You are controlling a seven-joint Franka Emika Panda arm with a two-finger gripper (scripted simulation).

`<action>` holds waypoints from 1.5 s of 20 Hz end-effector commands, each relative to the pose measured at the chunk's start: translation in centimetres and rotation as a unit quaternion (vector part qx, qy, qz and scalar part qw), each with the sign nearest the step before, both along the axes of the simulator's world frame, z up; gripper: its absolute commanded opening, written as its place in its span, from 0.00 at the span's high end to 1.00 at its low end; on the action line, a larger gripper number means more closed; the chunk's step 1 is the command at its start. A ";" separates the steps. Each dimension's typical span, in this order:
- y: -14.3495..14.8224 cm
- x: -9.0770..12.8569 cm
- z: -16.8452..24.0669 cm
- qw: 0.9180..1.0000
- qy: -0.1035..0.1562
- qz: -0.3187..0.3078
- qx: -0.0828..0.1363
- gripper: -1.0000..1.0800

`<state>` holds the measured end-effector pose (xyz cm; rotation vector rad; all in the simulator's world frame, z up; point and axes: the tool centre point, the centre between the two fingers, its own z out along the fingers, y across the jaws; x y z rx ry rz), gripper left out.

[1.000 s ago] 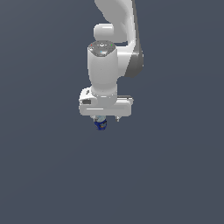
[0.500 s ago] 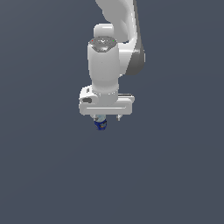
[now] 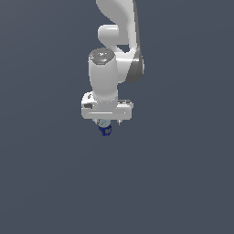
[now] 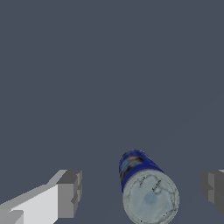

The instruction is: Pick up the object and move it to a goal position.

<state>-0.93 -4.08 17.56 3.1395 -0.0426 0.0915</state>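
Observation:
The object, a small dark-blue can [image 3: 104, 129] with a pale silvery top and orange label marks, shows just under the white hand in the exterior view. In the wrist view the can [image 4: 146, 186] stands between my two grey fingers [image 4: 70, 192], silvery top toward the camera. My gripper [image 3: 108, 123] is open. There is a clear gap between the can and the finger on each side, wider on one side. My gripper also shows in the wrist view [image 4: 142, 190]. The hand hides the can's upper part in the exterior view.
A plain dark grey-blue surface [image 3: 183, 183] fills both views. The white arm [image 3: 119, 27] rises toward the top of the exterior view. No other objects or goal marker are visible.
The arm's wrist has shifted slightly toward the exterior view's left and a little lower. The can stays in the same spot under the hand.

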 end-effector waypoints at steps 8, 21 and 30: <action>-2.3 -4.8 -4.2 0.999 0.024 -0.026 0.001 0.04; -2.7 -5.9 -5.9 0.999 0.029 -0.031 0.002 0.04; -2.8 -6.1 -9.7 0.999 0.029 -0.032 0.001 0.04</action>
